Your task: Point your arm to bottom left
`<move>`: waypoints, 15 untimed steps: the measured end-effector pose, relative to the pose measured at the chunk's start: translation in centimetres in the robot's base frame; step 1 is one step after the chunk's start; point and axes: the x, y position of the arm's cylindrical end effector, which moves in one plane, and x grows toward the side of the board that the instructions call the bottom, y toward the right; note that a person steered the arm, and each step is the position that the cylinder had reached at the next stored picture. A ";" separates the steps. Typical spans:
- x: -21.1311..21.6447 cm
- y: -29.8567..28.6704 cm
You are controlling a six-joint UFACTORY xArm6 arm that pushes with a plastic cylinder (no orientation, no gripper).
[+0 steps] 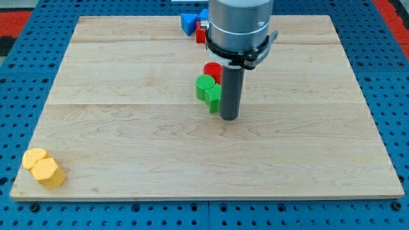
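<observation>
My tip (229, 118) rests on the wooden board (128, 128) near its middle, just right of two green blocks. A green round block (204, 85) and a green block (213, 97) touch each other, and the rod is beside the second one. A red cylinder (211, 70) stands just above the green ones. Two yellow blocks, a round one (34, 158) and a hexagonal one (48, 172), sit together at the view's bottom left corner, far from my tip.
A blue block (188, 23) and a red block (201, 33) lie at the board's top edge, partly hidden by the arm's body (239, 29). A second blue block (204, 15) peeks out beside them. A blue perforated table surrounds the board.
</observation>
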 end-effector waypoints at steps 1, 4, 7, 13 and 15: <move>-1.6 0.0; 9.7 -2.4; 3.8 -19.3; 6.4 -34.3; 9.9 -34.3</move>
